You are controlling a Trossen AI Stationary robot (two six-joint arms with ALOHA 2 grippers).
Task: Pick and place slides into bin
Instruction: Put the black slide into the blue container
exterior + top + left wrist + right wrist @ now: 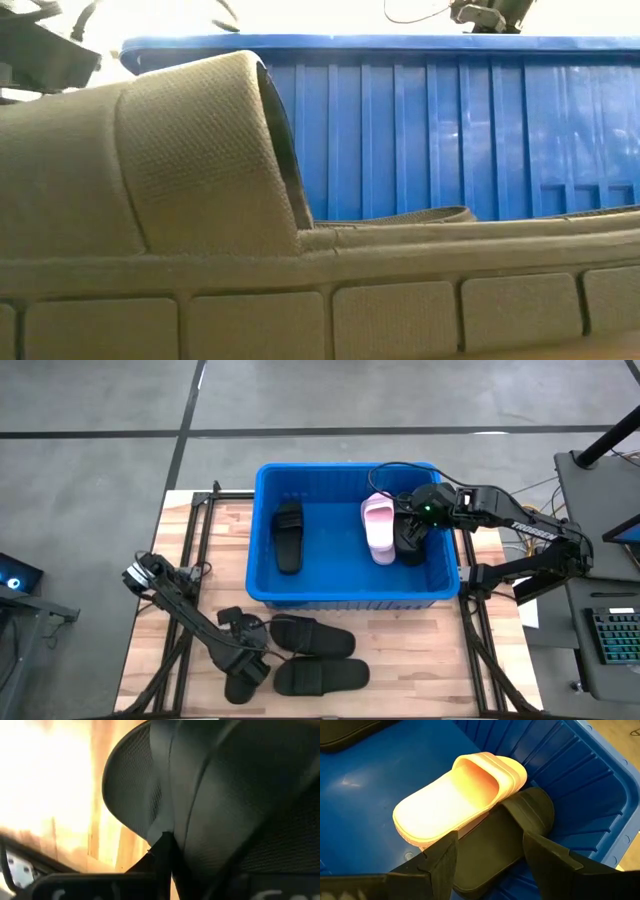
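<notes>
Four slides already lie inside the blue bin: a black slide flat on the floor towards the bin's left side; two pale pink slides, stacked, towards its right; and a second black slide just beside the pink ones, pressed against the right wall, its edge tucked partly under the pink sole in the right wrist view. Three more black slides, by my count, wait on the wooden table in front of the bin: one upper slide, one lower slide close beside it, and a third slide at the left arm's end, partly hidden by the arm. So the job looks roughly half done.

The left gripper is down at that third slide with its fingers closed; its wrist view is filled by a dark textured strap pressed against it, so I judge it clamped on that strap, though the contact itself is too close to see cleanly. The right gripper hovers inside the bin over the black slide by the wall, its fingers part open and holding nothing. What remains, as I judge it: lifting the gripped slide into the bin, then the two beside it.
</notes>
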